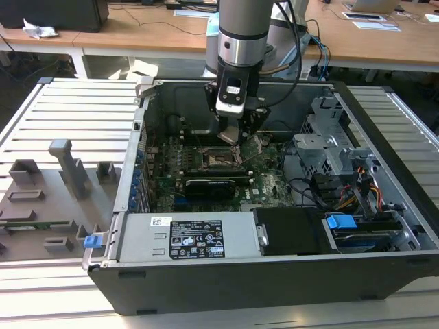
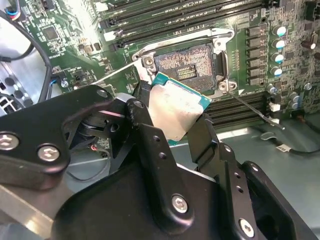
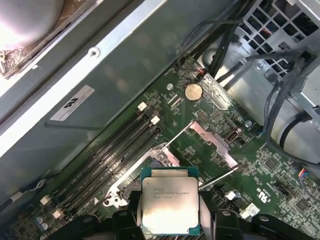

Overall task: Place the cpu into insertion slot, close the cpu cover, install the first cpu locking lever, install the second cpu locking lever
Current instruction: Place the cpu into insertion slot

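The arm reaches down into the open computer case (image 1: 240, 274), in the upper middle of the exterior view. Its gripper (image 1: 232, 137) hangs just above the socket (image 1: 221, 159) on the green board (image 1: 267, 185). In both wrist views the two black fingers (image 2: 145, 102) (image 3: 131, 212) are open most of the way. They pinch the chip (image 2: 175, 107) (image 3: 169, 202) by two opposite edges, with its silvery top facing the cameras. In the second wrist view the chip overlaps the socket's (image 2: 187, 67) edge but is not seated, and most of the contact field lies bare. The cover (image 3: 212, 142) stands swung open beside the socket. Two thin wire levers (image 3: 177, 135) (image 3: 220, 175) stick out unlatched. Long black memory slots (image 3: 115, 150) run alongside.
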Available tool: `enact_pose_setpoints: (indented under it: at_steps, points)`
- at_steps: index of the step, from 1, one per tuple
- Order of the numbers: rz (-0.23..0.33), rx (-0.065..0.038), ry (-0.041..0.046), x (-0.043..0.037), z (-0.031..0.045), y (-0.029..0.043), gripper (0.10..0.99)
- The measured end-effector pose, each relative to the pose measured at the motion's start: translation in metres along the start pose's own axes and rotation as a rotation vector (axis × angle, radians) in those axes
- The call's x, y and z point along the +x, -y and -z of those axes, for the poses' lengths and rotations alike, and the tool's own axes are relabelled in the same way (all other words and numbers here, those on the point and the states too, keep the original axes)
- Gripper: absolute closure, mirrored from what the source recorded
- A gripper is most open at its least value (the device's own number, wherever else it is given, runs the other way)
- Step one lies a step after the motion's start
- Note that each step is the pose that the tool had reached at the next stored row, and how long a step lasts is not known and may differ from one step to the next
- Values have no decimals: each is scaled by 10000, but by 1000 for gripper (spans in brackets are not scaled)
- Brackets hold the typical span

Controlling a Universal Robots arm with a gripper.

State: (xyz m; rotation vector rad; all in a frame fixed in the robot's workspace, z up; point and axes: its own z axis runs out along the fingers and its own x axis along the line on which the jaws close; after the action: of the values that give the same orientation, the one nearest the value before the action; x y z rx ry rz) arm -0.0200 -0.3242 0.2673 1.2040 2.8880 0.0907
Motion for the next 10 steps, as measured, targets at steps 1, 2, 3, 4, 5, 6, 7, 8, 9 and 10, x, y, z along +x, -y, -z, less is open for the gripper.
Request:
enact_pose_setpoints:
  at_steps: [1,2,3,4,5,6,7,8,9,10]
  points:
    - [-133,-1,8,0,0,0,545]
    - [-265,-2,18,0,0,0,545]
    - [-437,-2,28,0,0,0,545]
    - [-713,-3,47,0,-1,0,545]
    - [-897,-3,59,0,-1,0,545]
    - [-1044,-4,69,0,-1,0,545]
    - [-1129,-4,75,0,-1,0,545]
    - [-1240,-5,81,0,-1,0,545]
    - [-1405,-5,93,0,-1,0,545]
    - [-1525,-6,100,0,-1,0,545]
